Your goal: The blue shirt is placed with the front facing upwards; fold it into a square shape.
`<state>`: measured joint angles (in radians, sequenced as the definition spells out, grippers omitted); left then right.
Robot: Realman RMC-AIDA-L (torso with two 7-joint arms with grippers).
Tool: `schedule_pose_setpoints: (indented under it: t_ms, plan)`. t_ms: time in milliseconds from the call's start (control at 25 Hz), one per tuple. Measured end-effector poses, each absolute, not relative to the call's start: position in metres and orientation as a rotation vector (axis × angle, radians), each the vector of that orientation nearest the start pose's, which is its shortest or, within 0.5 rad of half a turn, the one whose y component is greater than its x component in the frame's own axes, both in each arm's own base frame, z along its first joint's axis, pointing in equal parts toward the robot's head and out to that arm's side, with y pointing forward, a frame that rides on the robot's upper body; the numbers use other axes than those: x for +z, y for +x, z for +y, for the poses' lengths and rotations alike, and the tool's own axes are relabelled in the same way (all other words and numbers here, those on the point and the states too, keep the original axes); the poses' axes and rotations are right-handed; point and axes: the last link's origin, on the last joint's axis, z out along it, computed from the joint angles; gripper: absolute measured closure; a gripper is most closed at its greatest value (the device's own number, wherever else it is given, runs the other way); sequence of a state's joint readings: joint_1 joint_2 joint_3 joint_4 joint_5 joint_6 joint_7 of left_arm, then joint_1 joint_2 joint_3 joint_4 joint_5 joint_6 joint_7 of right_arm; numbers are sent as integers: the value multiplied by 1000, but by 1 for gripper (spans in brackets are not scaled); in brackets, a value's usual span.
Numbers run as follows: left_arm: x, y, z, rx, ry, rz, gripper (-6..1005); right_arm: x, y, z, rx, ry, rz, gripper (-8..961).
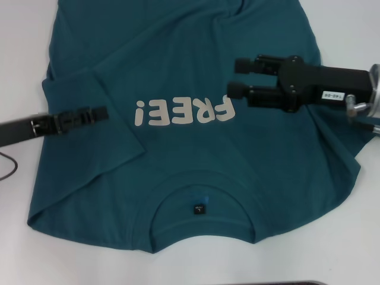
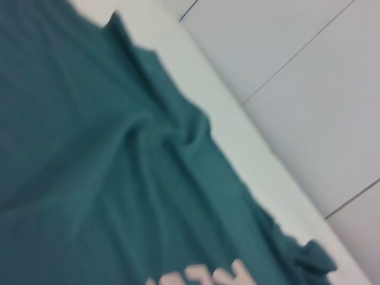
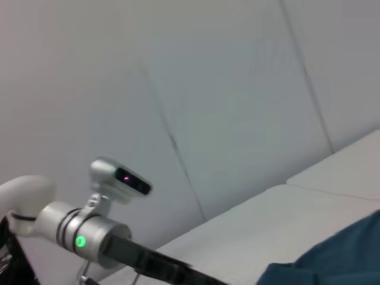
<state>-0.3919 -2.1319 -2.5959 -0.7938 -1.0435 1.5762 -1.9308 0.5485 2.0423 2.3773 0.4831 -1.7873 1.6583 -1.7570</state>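
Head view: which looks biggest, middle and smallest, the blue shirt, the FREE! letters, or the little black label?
1. The blue shirt, it fills most of the picture.
2. The FREE! letters, a strip across the chest.
3. The little black label inside the neck, tiny.

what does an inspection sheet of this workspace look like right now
surface: white table, mostly under the shirt
job's things: blue shirt spread front up, lettering showing, collar toward the robot, wrinkled, left sleeve folded in over the body, not yet square
clutter: nothing seen
claws: left claw above the folded sleeve, partly open, apparently holding nothing; right claw open above the chest beside the lettering
cables: dark cable on the table at the left edge
surroundings: pale tiled floor past the table edge
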Motion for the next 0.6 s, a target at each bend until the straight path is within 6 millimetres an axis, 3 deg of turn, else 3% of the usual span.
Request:
schedule_pose_setpoints:
  t_ms: [160, 360, 600]
  plan:
    - [20, -296, 299, -876, -2371, -1382, 336, 10, 257, 320, 1033, -2672, 813, 193]
    - [21, -290, 303, -925, -2375, -1327, 173, 45, 280, 317, 977, -2570, 944, 192]
    - [16, -287, 304, -921, -2389, -1282, 126, 88, 313, 311, 857, -2428, 1142, 192]
